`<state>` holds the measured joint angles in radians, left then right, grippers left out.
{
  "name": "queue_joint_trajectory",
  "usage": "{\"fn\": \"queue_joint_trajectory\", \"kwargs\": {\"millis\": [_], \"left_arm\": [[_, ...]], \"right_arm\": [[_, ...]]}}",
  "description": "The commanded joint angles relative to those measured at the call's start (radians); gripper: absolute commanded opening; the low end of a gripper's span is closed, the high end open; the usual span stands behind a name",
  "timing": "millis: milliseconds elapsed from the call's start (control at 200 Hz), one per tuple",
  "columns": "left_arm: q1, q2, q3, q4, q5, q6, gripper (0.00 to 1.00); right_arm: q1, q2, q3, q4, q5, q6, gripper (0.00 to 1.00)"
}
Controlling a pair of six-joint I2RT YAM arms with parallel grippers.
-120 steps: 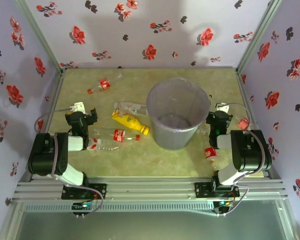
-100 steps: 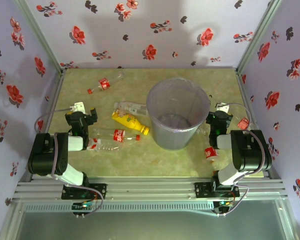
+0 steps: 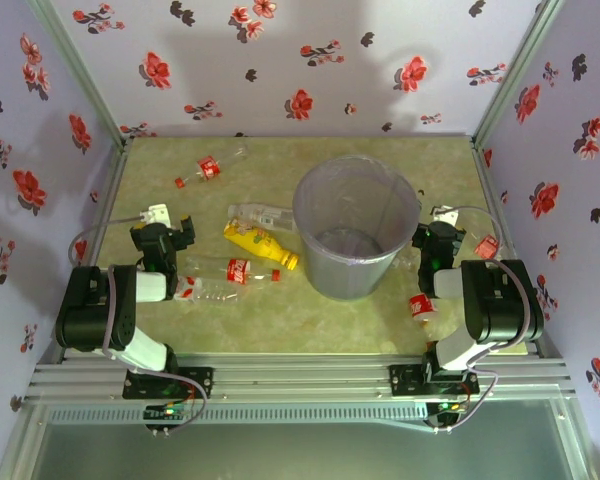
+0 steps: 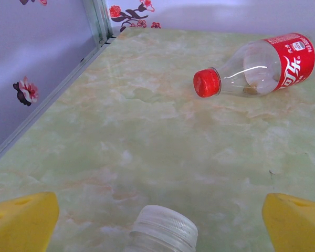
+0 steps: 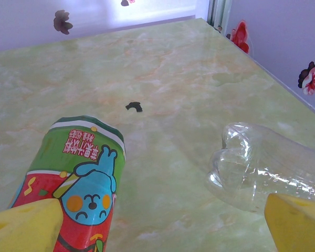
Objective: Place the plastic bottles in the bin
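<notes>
The left hand [image 3: 176,232] and right hand [image 3: 441,240] both gape wide, gripping nothing (the bin [image 3: 352,278] between them, bottles [image 3: 258,243] scattered left).

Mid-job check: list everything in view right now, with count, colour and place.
bin: one, translucent grey-lavender, upright mid-table
red-label bottles: four, clear, one at the far left, another lying at the near left, two right of the bin
yellow bottle: one, yellow, lying left of the bin
white-label bottle: one, clear, just beyond the yellow bottle
cartoon-label container: one, red and green, near right of the bin
crushed bottle: one, clear, right of that container
table: one, green marbled
left gripper: one, yellow pads, open
right gripper: one, yellow pads, open
</notes>
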<state>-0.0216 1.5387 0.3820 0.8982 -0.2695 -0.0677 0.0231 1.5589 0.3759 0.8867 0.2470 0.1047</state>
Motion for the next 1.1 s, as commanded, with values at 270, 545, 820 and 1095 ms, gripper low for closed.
{"fn": "queue_joint_trajectory", "kwargs": {"millis": [270,545,820,1095], "left_arm": [[-0.004,0.008,-0.003,0.026,-0.025,0.008,1.00],[-0.006,-0.026,0.014,-0.026,-0.021,0.012,1.00],[-0.053,-0.361,0.160,-0.528,-0.161,-0.090,1.00],[-0.096,-0.427,0.587,-1.246,-0.038,-0.253,1.00]], "right_arm": [[-0.003,0.002,0.005,0.011,0.015,0.007,0.99],[-0.009,-0.050,0.025,-0.072,0.035,0.032,0.99],[0.000,-0.262,0.224,-0.551,0.081,0.066,0.99],[0.000,-0.308,0.694,-1.582,-0.118,0.296,0.99]]}}
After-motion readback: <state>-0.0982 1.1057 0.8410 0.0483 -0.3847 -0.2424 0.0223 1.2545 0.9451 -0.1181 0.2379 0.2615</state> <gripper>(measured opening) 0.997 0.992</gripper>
